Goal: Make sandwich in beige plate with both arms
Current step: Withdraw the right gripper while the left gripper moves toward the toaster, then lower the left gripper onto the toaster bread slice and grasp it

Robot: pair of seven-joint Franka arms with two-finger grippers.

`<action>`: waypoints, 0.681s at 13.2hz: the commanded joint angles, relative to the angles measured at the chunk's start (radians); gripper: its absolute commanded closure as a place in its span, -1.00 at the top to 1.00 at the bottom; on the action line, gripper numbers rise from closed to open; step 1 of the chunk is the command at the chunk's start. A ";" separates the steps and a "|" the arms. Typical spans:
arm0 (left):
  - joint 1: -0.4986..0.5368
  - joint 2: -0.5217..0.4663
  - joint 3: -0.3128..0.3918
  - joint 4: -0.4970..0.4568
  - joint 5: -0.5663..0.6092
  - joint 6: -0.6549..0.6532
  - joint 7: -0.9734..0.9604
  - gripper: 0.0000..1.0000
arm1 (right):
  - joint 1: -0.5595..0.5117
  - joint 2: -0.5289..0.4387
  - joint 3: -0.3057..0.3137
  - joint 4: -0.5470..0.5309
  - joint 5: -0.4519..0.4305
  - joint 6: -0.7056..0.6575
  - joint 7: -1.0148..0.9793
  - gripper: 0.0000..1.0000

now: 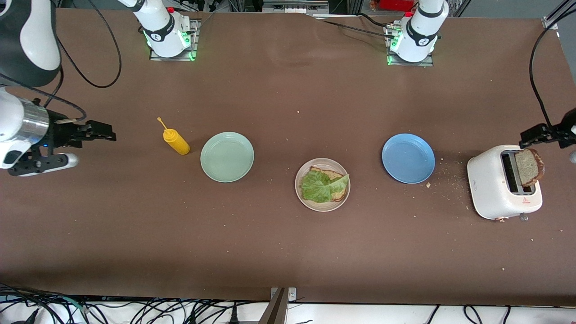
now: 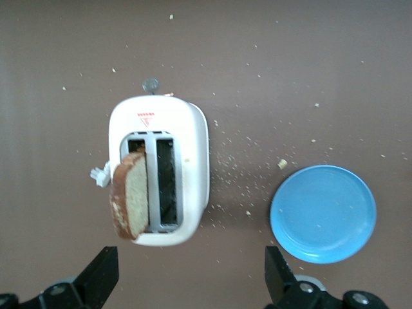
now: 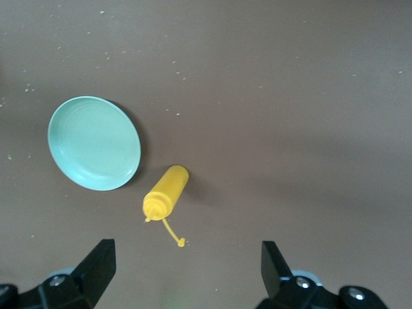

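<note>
The beige plate [image 1: 322,207] sits mid-table, nearer the front camera than the other plates. On it lies a bread slice [image 1: 332,174] with a crinkled green lettuce leaf [image 1: 319,187] on top. A second bread slice [image 1: 529,167] [image 2: 129,202] stands upright in one slot of the white toaster [image 1: 494,189] [image 2: 192,154] toward the left arm's end. My left gripper [image 1: 534,136] [image 2: 191,270] hovers open over the table just by the toaster, holding nothing. My right gripper [image 1: 102,132] [image 3: 187,267] hangs open and empty over the right arm's end of the table, near the yellow bottle.
A mint green plate [image 1: 227,157] [image 3: 94,143] and a blue plate [image 1: 408,158] [image 2: 324,214] flank the beige plate. A yellow squeeze bottle [image 1: 176,141] [image 3: 166,192] lies beside the mint plate. Crumbs are scattered between the toaster and the blue plate.
</note>
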 commanded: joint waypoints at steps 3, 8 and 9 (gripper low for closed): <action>0.122 0.125 -0.012 -0.002 0.022 0.213 0.175 1.00 | -0.083 -0.127 0.117 -0.153 -0.152 0.082 -0.069 0.99; 0.152 0.155 -0.012 -0.084 0.013 0.249 0.155 0.91 | -0.083 -0.118 0.119 -0.140 -0.143 0.079 -0.037 0.99; 0.158 0.163 -0.012 -0.090 0.011 0.243 0.143 0.84 | -0.085 -0.114 0.117 -0.137 -0.143 0.079 -0.042 0.99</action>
